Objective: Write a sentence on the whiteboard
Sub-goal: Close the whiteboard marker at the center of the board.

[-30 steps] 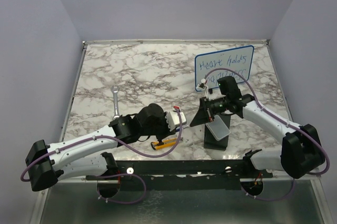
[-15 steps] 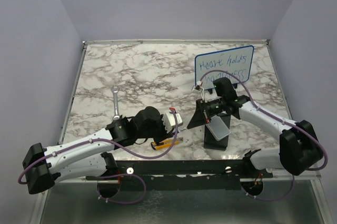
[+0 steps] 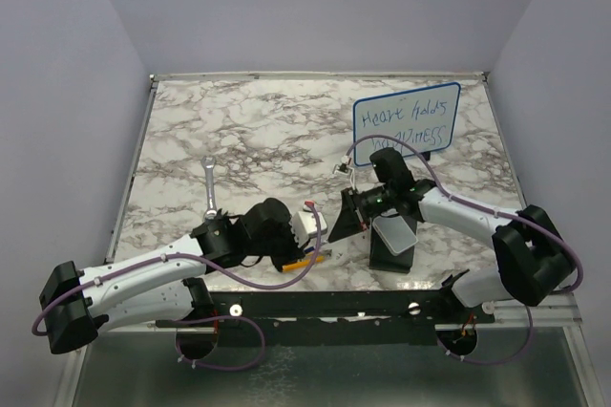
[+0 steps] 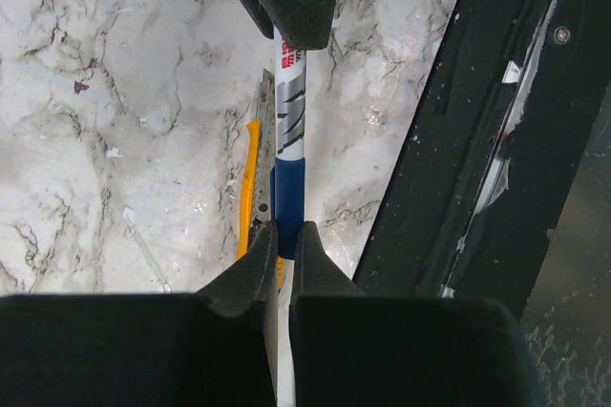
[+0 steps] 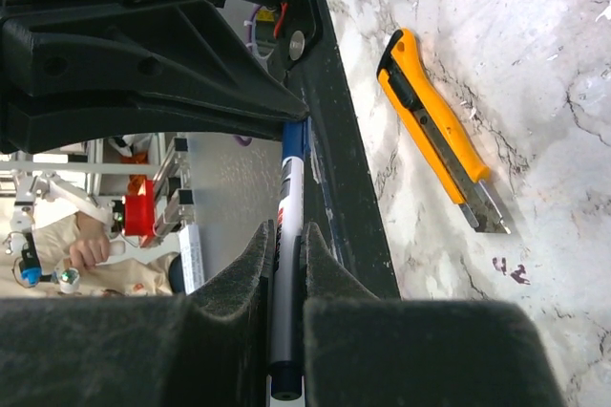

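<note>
Swinging away from the whiteboard, the right arm has brought the right jaws leftward to meet the left jaws near 6 o'clock on the table. The board stands at 1 o'clock, its blue sentence facing the arms. On the left wrist view, the left jaws pinch the blue end of a marker, whose barrel runs toward 12 o'clock into the right jaws, with an orange knife at its 9 o'clock. On the right wrist view, the right jaws clamp the marker's white barrel, the knife at 2 o'clock.
</note>
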Controlling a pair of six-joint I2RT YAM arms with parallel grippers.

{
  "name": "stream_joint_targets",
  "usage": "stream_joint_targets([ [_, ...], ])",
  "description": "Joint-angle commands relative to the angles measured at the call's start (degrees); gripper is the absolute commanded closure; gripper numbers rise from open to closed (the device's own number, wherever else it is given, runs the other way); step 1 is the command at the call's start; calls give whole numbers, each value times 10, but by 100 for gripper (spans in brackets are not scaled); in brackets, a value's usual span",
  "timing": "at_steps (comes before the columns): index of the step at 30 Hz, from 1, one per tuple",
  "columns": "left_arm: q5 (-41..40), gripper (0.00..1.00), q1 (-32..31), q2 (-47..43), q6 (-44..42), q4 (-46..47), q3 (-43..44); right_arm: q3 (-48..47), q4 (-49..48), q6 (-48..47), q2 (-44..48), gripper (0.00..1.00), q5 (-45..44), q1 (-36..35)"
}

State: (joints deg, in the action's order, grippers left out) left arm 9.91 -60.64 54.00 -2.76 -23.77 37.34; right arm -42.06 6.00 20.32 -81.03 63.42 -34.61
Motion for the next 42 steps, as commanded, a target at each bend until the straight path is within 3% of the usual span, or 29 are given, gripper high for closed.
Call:
stream_joint_targets([
  [1,-28,100,3,-16,-2,194,18,8,-37,42,-16,99,64,-56],
  [23,-56,100,13,-23,10,216,12,11,-68,59,-37,99,43,-109],
  [31,-69,98,13,-4,-11,167,26,-38,84,-3,9,99,-97,-107],
  [33,-80,89,13,-6,-14,162,27,-51,127,-12,23,99,-154,-105],
  [35,-94,73,13,-9,-17,159,26,-59,157,-15,46,99,-201,-100],
  [37,-116,65,13,-14,-19,154,26,-66,181,-13,79,99,-250,-95],
  [40,-148,40,13,-24,-20,151,22,-75,211,-9,122,99,-322,-93],
  [42,-173,29,13,-32,-19,150,20,-88,240,-6,146,99,-381,-93],
])
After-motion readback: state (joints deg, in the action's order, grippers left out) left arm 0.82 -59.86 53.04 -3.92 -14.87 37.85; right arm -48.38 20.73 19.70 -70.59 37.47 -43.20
